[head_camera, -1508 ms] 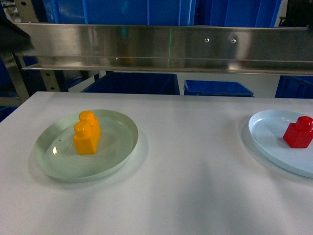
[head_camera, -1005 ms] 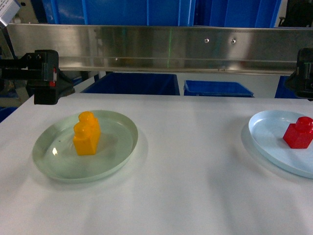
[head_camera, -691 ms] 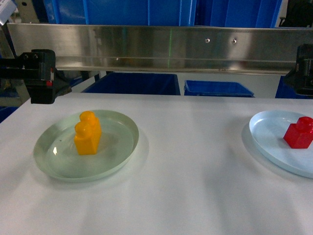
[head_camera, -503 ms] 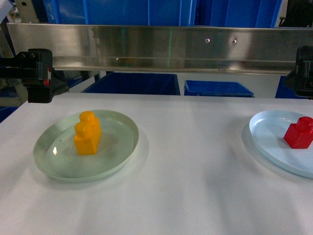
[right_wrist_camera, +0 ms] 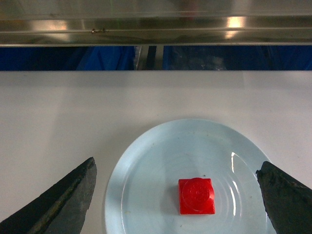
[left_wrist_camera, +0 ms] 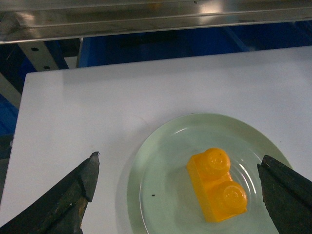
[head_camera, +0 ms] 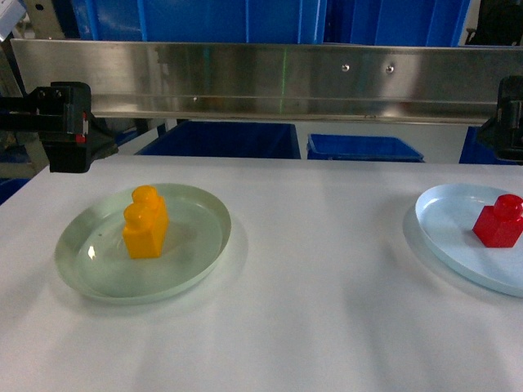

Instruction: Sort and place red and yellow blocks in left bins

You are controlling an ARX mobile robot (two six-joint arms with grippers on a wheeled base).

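Head view: two toy bricks on plates, both grippers raised.
Orange-yellow two-stud plastic brick (head_camera: 145, 222) stands on a pale green round plate (head_camera: 196, 269) at 9 o'clock; red glossy brick (head_camera: 499, 220) sits on a pale blue plate (head_camera: 445, 229) at 3 o'clock; deep blue plastic tubs (head_camera: 222, 139) lie behind the white table (head_camera: 310, 310).
Left wrist view: left gripper (left_wrist_camera: 178, 187) gapes wide above the yellow brick. Right wrist view: right gripper (right_wrist_camera: 176, 192) spread apart over the red brick.

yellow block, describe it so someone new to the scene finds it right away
On the white table, look to the pale green plate at the left. The yellow block stands on it, orange-yellow with two round studs; the red block has one stud and sits on the pale blue plate.
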